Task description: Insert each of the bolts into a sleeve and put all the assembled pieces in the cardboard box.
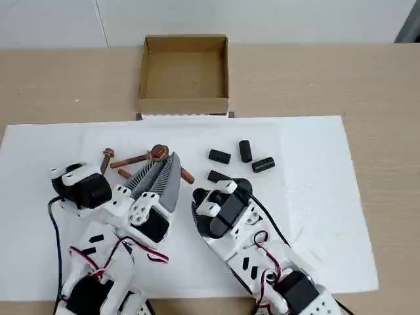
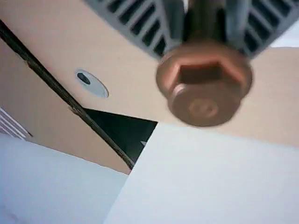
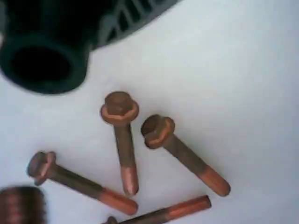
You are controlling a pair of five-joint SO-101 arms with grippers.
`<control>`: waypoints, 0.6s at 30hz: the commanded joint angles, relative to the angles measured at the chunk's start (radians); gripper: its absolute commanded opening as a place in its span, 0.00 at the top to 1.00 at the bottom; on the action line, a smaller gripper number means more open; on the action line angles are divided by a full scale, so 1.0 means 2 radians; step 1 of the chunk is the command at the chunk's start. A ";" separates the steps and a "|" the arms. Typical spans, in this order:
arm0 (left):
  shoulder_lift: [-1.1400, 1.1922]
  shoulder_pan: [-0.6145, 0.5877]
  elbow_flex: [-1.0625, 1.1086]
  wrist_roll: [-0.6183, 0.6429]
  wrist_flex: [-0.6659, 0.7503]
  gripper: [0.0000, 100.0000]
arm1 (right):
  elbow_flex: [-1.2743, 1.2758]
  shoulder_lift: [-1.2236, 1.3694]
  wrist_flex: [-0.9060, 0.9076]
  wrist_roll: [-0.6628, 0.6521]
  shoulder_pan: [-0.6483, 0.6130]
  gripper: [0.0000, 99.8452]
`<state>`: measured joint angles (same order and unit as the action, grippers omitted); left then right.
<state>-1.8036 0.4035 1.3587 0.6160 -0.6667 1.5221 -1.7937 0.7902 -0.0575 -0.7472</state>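
Observation:
My left gripper (image 1: 164,162) is shut on a copper bolt (image 1: 159,153), which it holds above the white sheet. In the left wrist view the bolt's hex head (image 2: 204,84) sticks out between the grey fingers (image 2: 135,18). Just to the right, my right gripper (image 1: 226,181) is shut on a black sleeve (image 1: 218,176). That sleeve's open bore (image 3: 44,60) faces the right wrist camera. Several loose bolts (image 3: 120,135) lie on the sheet beneath. Four more sleeves (image 1: 245,151) lie behind and to the right of the right gripper's tip. The cardboard box (image 1: 184,102) stands open behind.
A white paper sheet (image 1: 328,197) covers the near part of the wooden table (image 1: 341,79). Loose bolts (image 1: 107,159) lie left of the left gripper. Both arms' bodies fill the front.

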 commanded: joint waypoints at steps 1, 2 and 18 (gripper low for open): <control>-0.006 0.002 -0.002 0.004 -0.016 0.99 | -0.006 -0.007 -0.015 -0.015 -0.003 1.00; -0.006 0.002 -0.002 0.004 -0.021 0.99 | -0.006 -0.007 -0.015 -0.019 -0.003 1.00; -0.005 0.048 -0.001 0.002 -0.046 0.99 | -0.016 -0.007 -0.045 -0.051 -0.003 1.00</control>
<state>-1.8052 0.4818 1.3587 0.6160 -0.7511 1.5236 -1.7937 0.7288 -0.1450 -0.7457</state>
